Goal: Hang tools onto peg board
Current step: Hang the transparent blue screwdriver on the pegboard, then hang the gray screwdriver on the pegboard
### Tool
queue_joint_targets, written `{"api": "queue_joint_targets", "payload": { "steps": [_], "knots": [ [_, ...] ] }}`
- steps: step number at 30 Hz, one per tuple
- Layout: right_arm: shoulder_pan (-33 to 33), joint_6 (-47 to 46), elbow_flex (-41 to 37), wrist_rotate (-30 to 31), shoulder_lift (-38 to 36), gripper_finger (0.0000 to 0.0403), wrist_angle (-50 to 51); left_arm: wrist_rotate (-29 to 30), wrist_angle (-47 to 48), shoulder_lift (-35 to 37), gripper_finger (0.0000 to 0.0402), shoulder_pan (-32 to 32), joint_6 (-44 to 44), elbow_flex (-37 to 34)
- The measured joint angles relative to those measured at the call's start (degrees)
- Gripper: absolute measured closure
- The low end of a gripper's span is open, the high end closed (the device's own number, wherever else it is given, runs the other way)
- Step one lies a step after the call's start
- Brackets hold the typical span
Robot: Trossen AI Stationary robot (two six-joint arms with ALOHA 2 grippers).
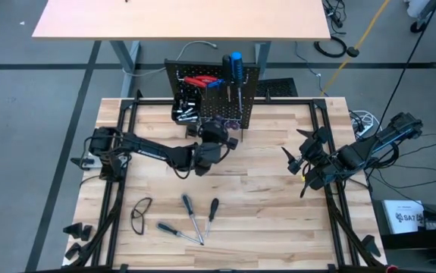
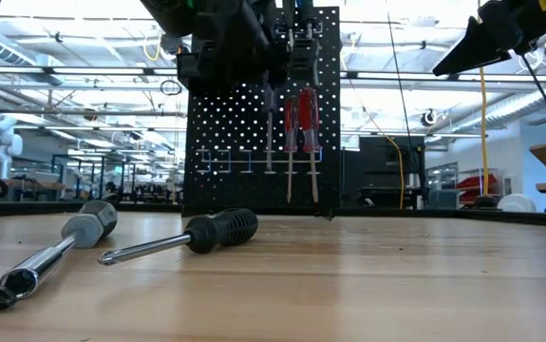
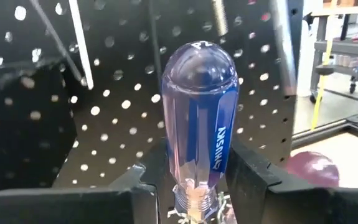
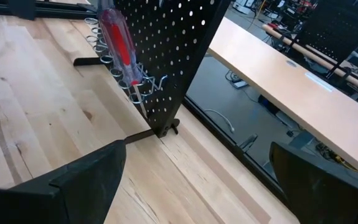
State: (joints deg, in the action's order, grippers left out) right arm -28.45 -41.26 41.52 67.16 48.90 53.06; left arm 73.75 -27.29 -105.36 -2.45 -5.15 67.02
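Blue-handled screwdriver [image 3: 198, 118] between left gripper [image 3: 194, 186] fingers.

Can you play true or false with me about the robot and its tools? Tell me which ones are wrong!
1. The left end effector holds a blue-handled screwdriver. True.
2. The right end effector is squeezing a tool. False: it is open and empty, off to the right side of the table.
3. Screwdrivers lie on the table. True: several rest near its front edge.
4. The peg board has nothing hanging on it. False: a red-handled screwdriver and others already hang there.
5. The peg board is white. False: it is black.
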Motion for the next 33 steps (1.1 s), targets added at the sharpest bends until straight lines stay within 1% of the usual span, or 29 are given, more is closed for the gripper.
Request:
{"api": "queue_joint_targets", "payload": {
  "steps": [4, 12, 16, 17, 21, 23, 26, 33],
  "knots": [
    [0.0, 0.0, 0.0, 0.0, 0.0, 0.0014, 0.0, -0.4, 5.9, 0.0, 0.0287, 0.6, -6.7, 0.0],
    [0.0, 0.0, 0.0, 0.0, 0.0, 0.0014, 0.0, -0.6, 5.8, 0.0, 0.0287, 0.7, -7.0, 0.0],
    [0.0, 0.0, 0.0, 0.0, 0.0, 0.0014, 0.0, -4.5, 6.0, 0.0, 0.0286, 1.3, -6.2, 0.0],
    [0.0, 0.0, 0.0, 0.0, 0.0, 0.0014, 0.0, -4.8, 6.0, 0.0, 0.0279, 1.5, -6.4, 0.0],
    [0.0, 0.0, 0.0, 0.0, 0.0, 0.0014, 0.0, -6.3, 5.8, 0.0, 0.0215, 1.7, -6.6, 0.0],
    [0.0, 0.0, 0.0, 0.0, 0.0, 0.0014, 0.0, -6.4, 5.8, 0.0, 0.0193, 1.7, -6.6, 0.0],
    [0.0, 0.0, 0.0, 0.0, 0.0, 0.0014, 0.0, -6.3, 5.8, 0.0, 0.0182, 1.7, -6.6, 0.0],
    [0.0, 0.1, 0.0, -0.1, 0.0, 0.0014, 0.0, -6.3, 5.8, 0.0, 0.0177, 1.3, -6.2, 0.0]
  ]
}}
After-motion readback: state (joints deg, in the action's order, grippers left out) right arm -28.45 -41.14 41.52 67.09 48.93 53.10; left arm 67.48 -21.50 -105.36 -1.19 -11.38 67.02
